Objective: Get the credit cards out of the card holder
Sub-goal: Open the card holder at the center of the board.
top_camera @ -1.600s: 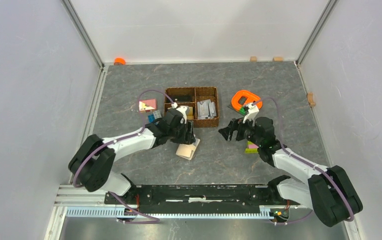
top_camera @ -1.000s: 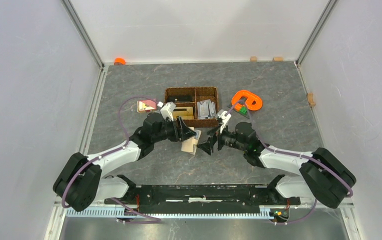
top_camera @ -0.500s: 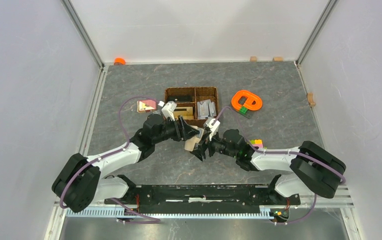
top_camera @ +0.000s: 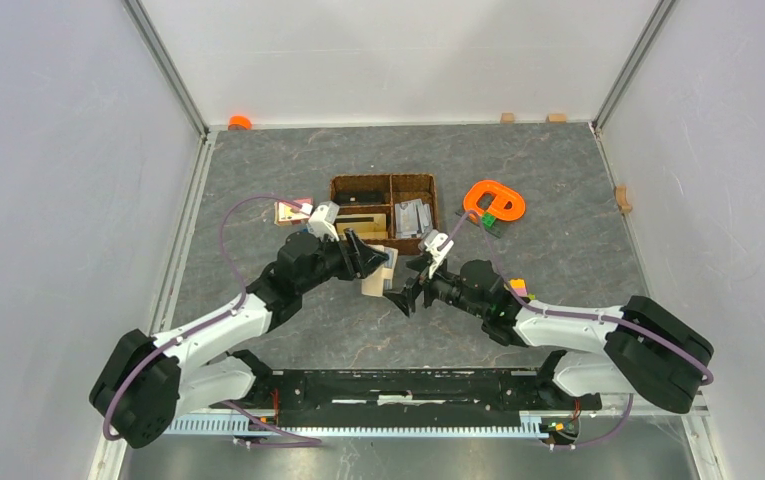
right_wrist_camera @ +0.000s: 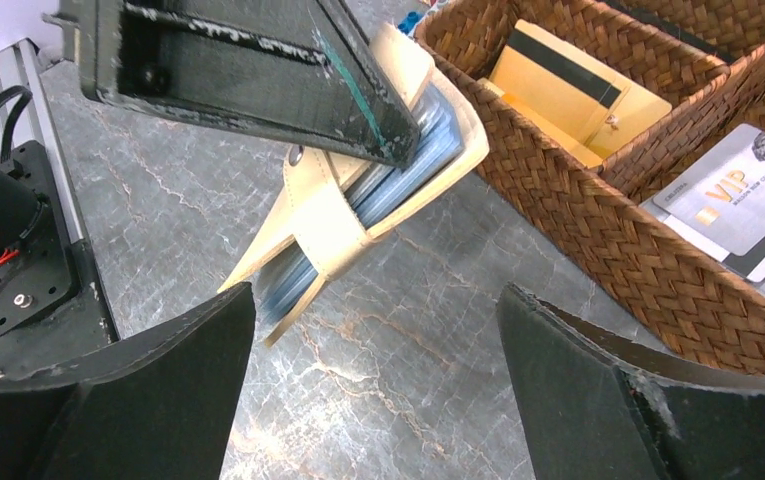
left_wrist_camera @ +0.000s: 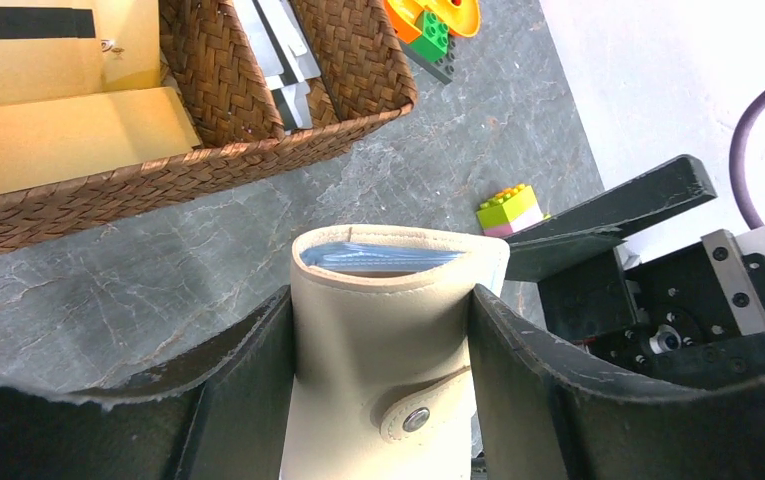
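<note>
Both arms have closed in: the left end effector (top_camera: 380,260) has carried the card holder (left_wrist_camera: 383,340) nearer the basket (top_camera: 432,247), pinching its two sides, snap tab facing the wrist. Swung over from the right, the right end effector (right_wrist_camera: 376,300) stands spread wide just beside the holder, above the worktop (top_camera: 518,170)

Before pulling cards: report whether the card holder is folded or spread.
Folded: snap tab wraps over the card holder, clamped in the left gripper.
</note>
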Controlling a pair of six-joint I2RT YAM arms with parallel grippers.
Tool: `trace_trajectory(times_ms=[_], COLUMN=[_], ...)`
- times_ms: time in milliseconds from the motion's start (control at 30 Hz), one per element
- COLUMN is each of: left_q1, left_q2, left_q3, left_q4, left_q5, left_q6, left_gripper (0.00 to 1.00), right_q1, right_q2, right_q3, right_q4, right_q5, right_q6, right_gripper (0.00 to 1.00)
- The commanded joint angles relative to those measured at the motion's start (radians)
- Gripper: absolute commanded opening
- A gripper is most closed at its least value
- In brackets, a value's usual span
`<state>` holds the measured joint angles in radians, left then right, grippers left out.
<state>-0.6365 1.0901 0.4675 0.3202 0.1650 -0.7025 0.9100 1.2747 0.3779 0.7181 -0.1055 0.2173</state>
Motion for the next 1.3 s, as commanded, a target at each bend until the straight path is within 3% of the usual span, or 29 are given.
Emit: trace_trajectory(times_ms=[0, 233, 467, 667, 700, 767, 833, 1033, 1267], left_q1=[-0.005, -0.008, -0.032, -0.037, -0.038, -0.037, -0.037, -0.02, -0.005], left_q2=[-0.006, 0.042, 0.037, 0.01, 0.01, 0.013, 0.021, 0.01, -0.094], left_q3=[0.0, 0.021, 0.013, 0.0, 0.0, 0.0, 0.006, 0.054, -0.008], left_q4=[0.004, 0.018, 0.075, 0.099, 0.099, 0.099, 0.083, -0.027, 0.043], left_q5=[-0.023, 0.031, 0.076, 0.077, 0.077, 0.078, 0.079, 0.097, 0.112], left_q6=[0.002, -0.009, -0.011, -0.009, -0.009, -0.011, -0.011, 0.028, 0.031], left_gripper=[0.61, 0.61, 0.61, 0.62, 0.62, 0.66, 0.72, 0.9, 0.97], right_q1=[0.002, 0.002, 0.003, 0.003, 0.003, 0.002, 0.001, -0.06, -0.172], right_q2=[-0.011, 0.009, 0.067, 0.142, 0.138, 0.121, 0.093, 0.041, -0.036], right_q3=[-0.007, -0.002, 0.033, 0.085, 0.083, 0.076, 0.065, 0.036, 0.008], right_q4=[0.091, 0.114, 0.085, 0.065, 0.07, 0.074, 0.068, 0.07, 0.123], right_q5=[-0.057, -0.084, 0.0, -0.063, -0.071, -0.073, -0.059, -0.111, -0.333], right_q6=[-0.019, 0.008, 0.072, 0.083, 0.082, 0.075, 0.067, 0.113, 0.18], right_gripper=[0.95, 0.98, 0.94, 0.67, 0.6, 0.37, 0.24, 0.15, 0.15])
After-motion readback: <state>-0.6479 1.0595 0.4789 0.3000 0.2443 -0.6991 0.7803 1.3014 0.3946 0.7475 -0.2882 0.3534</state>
